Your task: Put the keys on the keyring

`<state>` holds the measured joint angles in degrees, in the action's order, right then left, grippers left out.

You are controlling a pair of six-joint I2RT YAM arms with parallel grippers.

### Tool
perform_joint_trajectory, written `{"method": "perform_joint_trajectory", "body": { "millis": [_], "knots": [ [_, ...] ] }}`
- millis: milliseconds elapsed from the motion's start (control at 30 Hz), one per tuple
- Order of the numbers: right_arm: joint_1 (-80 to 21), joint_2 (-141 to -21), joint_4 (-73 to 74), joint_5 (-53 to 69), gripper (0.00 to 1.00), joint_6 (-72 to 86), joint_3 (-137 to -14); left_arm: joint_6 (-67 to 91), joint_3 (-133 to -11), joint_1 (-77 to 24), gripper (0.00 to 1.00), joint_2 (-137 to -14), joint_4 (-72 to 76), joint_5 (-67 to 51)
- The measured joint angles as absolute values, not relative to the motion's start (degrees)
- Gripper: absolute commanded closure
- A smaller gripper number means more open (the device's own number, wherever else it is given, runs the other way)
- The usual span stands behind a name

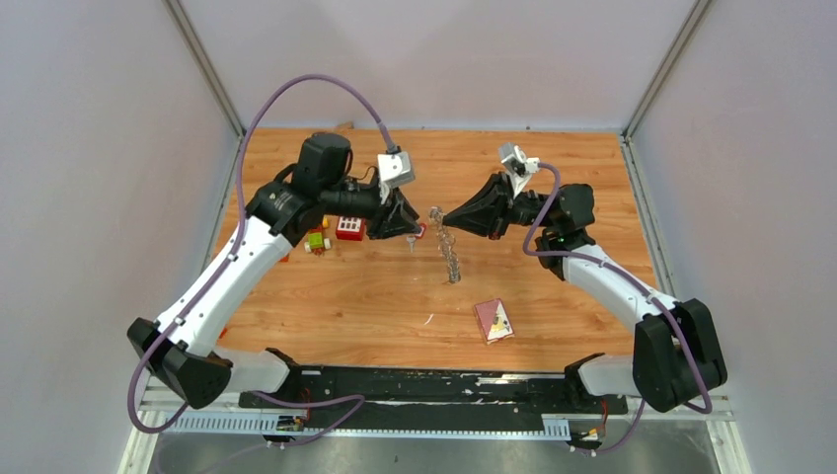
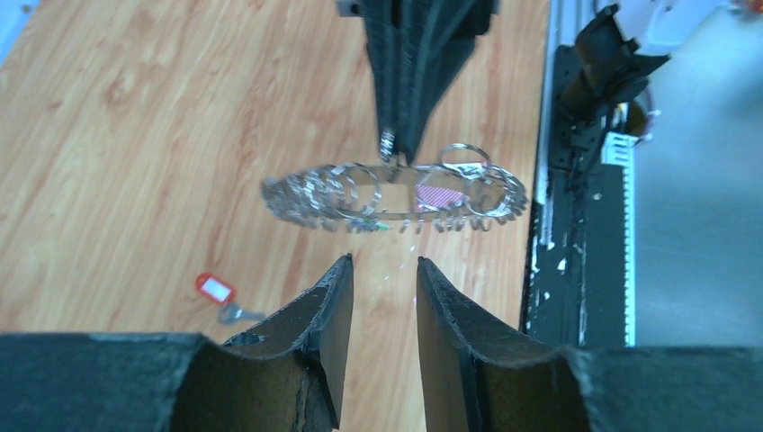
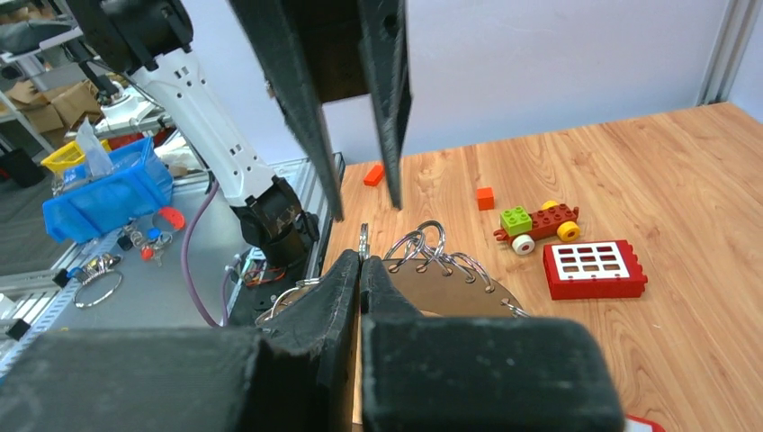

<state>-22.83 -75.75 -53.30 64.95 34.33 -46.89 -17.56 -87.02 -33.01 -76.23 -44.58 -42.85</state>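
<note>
Wood-grain laminate covers the table (image 1: 553,178). At its left we see a small brick-built toy car (image 1: 316,240) with a green top and yellow wheels. Just beside it lies a flat red block (image 1: 349,228) with a grid of white squares.

Next comes the left gripper (image 2: 382,265). Its two black, matte, wedge-shaped fingers (image 2: 335,310) stand a narrow gap apart, with nothing between them. A red-tagged key (image 2: 216,290) lies flat on the wood below and to the left of those fingers, apart from both grippers. The tag is an oblong of red plastic with a white label, and a small silvery key is at its end.

Straight ahead of the left fingertips, close but not touching, hangs the keyring (image 2: 396,193). It is a big grey metal ring, seen almost edge-on, and its rim is crowded with small shiny wire loops that give it a ragged, fringed outline. It sits outside the left jaws, just past their tips, up over the wood.

The right gripper (image 3: 360,261) points in from the right toward the left gripper. Its black fingers are pressed together on the rim of the keyring, which it pinches at one edge so that the rest hangs free.

Further right and nearer the arm bases, well apart from the ring, a maroon square card (image 1: 494,320) lies flat on the table.
</note>
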Motion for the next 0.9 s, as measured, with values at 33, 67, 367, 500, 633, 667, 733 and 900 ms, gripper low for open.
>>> {"method": "perform_joint_trajectory", "body": {
  "millis": [33,67,367,500,633,667,733,900],
  "knots": [
    [-22.63,-75.75,-53.65,64.82,1.0,34.96,-46.89,-15.97,-82.65,-32.88,0.62,-74.08,-39.79,-44.88],
    [-22.48,-75.75,-54.26,64.6,1.0,35.79,-46.89,-15.51,-81.6,-32.86,0.63,-73.56,-38.85,-45.36],
    [-22.24,-75.75,-58.63,63.48,1.0,39.83,-46.7,-4.08,-70.78,-32.86,0.66,-71.0,-15.62,-53.56],
    [-22.24,-75.77,-59.83,63.46,1.0,40.29,-46.3,-1.54,-70.65,-32.86,0.69,-71.53,-10.52,-54.63],
    [-22.24,-75.77,-60.34,63.51,1.0,40.45,-46.0,-0.91,-70.57,-32.84,0.71,-71.96,-8.34,-55.31],
    [-22.24,-75.77,-60.45,63.51,1.0,40.45,-46.0,-0.84,-70.54,-32.84,0.71,-72.01,-8.05,-55.46],
    [-22.22,-75.77,-60.64,63.51,1.0,40.45,-46.0,-0.75,-70.48,-32.8,0.72,-72.14,-7.6,-55.77],
    [-22.17,-75.77,-60.73,63.83,1.0,40.64,-45.8,-0.93,-69.41,-32.58,0.72,-72.25,-6.2,-56.69]
  ]
}}
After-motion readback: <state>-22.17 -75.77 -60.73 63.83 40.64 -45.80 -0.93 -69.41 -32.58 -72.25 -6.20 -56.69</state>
